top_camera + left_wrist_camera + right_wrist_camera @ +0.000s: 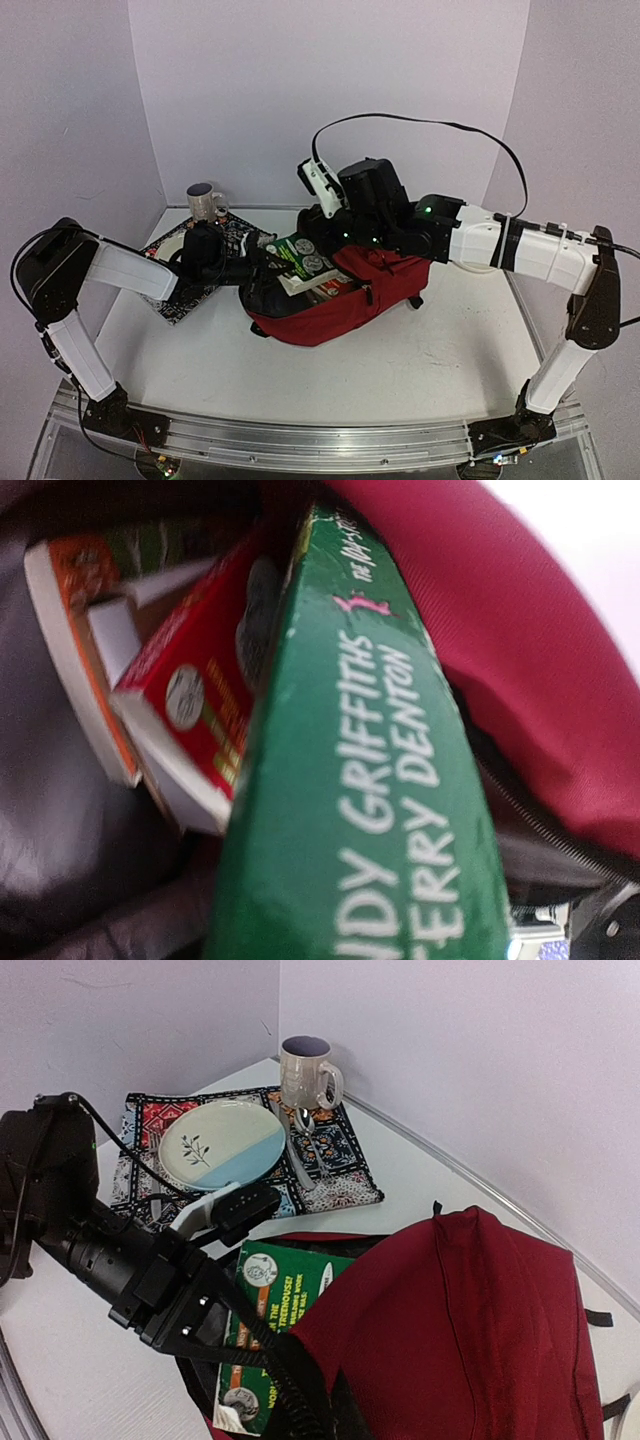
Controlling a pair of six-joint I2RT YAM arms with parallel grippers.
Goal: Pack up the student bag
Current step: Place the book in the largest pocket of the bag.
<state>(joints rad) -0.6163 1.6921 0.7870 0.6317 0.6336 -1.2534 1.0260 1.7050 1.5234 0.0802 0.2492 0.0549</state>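
The left jaws are pushed into the mouth of the red backpack (345,300) and are hidden there, so it cannot be told whether they are apart or clamped on anything; the left wrist view is filled by the spine of a green book (360,780) standing at the opening. Beside it, deeper in against the grey lining, sit a red book (200,690) and another with an orange cover (70,630). From above, the green book juts partly out of the opening, cover up, with the left arm (130,270) reaching in from the left. The right jaws hang above the far side of the backpack at the end of the right arm (500,245), and their state cannot be told either (their own camera shows no fingers). The backpack lies slumped in the middle of the tabletop (400,370), its mouth facing left. Near it, in the far left corner, is a patterned mat (340,1165) carrying a cream and blue plate (220,1145), cutlery (303,1150) just beside the plate, and an upright mug (305,1072) at the mat's far edge.
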